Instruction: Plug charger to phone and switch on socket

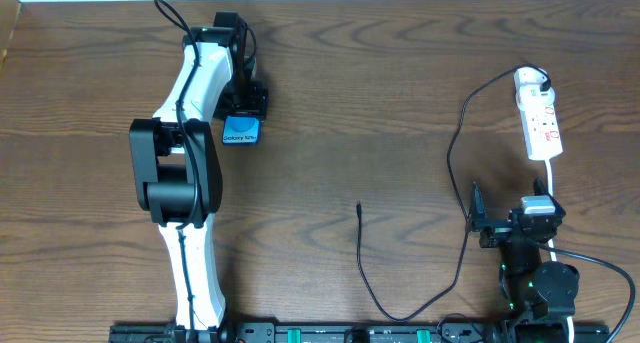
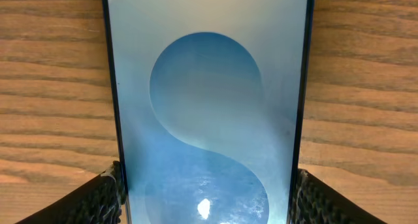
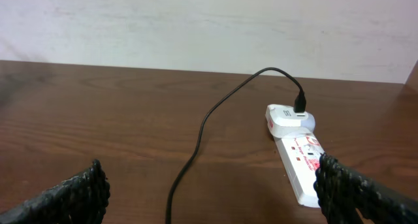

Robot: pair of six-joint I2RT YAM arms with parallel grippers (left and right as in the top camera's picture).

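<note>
Two tools, one busy: the left tool pinches the phone; the right tool is spread wide and empty.
The phone lies on the counter at far left, long axis running away from the robot. The charger's connector tip lies loose mid-counter, well left of the free right tool. The socket sits just ahead of it.

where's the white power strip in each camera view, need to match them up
Overhead: power strip at upper right.
Left wrist: not in it; the phone fills the view.
Right wrist: right of centre, reaching the lower right.
Shared landmark: the black charger cable plugged in at its far end.
</note>
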